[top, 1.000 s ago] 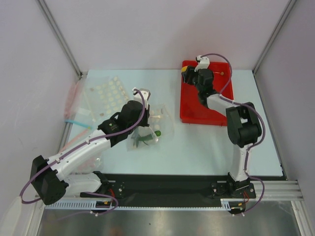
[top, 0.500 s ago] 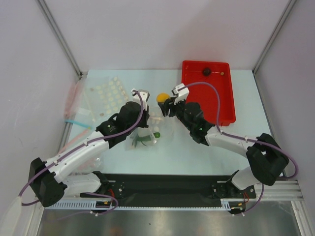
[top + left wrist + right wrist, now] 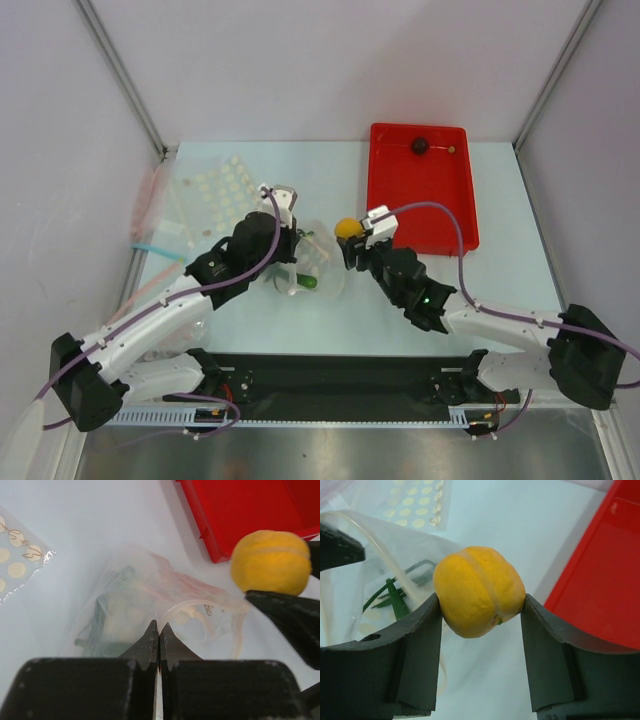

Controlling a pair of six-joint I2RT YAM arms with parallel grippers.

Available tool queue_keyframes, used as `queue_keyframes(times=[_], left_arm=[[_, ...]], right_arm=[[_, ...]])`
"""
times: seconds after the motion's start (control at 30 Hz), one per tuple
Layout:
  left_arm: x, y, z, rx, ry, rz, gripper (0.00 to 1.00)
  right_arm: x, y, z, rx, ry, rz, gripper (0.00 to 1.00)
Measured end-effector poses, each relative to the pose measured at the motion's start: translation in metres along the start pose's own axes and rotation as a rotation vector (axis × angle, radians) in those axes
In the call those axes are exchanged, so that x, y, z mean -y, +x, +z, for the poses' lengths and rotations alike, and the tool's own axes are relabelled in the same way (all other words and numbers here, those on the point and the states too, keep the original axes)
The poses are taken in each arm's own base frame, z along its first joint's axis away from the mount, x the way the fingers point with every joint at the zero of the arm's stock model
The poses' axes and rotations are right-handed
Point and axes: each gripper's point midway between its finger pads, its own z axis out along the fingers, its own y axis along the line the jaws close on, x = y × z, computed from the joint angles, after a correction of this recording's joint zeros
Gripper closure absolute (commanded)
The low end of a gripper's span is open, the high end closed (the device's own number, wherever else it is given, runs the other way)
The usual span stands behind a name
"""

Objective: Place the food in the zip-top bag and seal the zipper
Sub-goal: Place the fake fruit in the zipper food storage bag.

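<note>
The zip-top bag [image 3: 318, 268] lies mid-table, its mouth held up and open. My left gripper [image 3: 296, 240] is shut on its rim; in the left wrist view the jaws [image 3: 159, 627] pinch the clear edge below the pinkish zipper strip [image 3: 185, 583]. A green chili [image 3: 311, 282] and thin green stalks [image 3: 385, 592] lie inside the bag. My right gripper [image 3: 348, 236] is shut on the yellow lemon ball [image 3: 347, 227], held just right of the bag mouth [image 3: 477, 590]. The dark maroon ball [image 3: 421, 146] sits in the red tray.
The red tray [image 3: 445, 215] stands at the back right, close behind my right gripper. A flatter dotted bag [image 3: 215, 188] and other plain bags [image 3: 150, 215] lie at the back left. Frame walls close off both sides.
My right arm has carried the lemon ball from the red tray leftward and nearer, to beside the bag mouth. My left gripper has held the bag's rim almost still.
</note>
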Motion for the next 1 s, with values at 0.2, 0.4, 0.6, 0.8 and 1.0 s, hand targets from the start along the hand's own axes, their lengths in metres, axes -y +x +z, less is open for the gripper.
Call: queue_keyframes(times=[0.2,0.4,0.6,0.8,1.0], left_arm=[[0.0,-0.011,-0.013,0.047,0.016,-0.014,1.0],[0.005,-0.017,-0.018,0.065,0.053,-0.019,1.0],[0.017,-0.023,-0.019,0.084,0.116,-0.024,1.0],[0.03,-0.028,-0.02,0.099,0.183,-0.026,1.0],[0.034,-0.027,-0.009,0.101,0.19,-0.019,1.0]], right_arm=[[0.012,-0.04,-0.038,0.085,0.021,0.044,0.86],[-0.02,-0.044,-0.057,0.085,-0.12,0.027,0.85],[-0.046,0.007,-0.041,-0.043,-0.212,-0.086,0.83],[-0.048,0.039,0.0,-0.13,-0.228,-0.127,0.56],[-0.043,0.036,0.022,-0.136,-0.251,-0.092,0.18]])
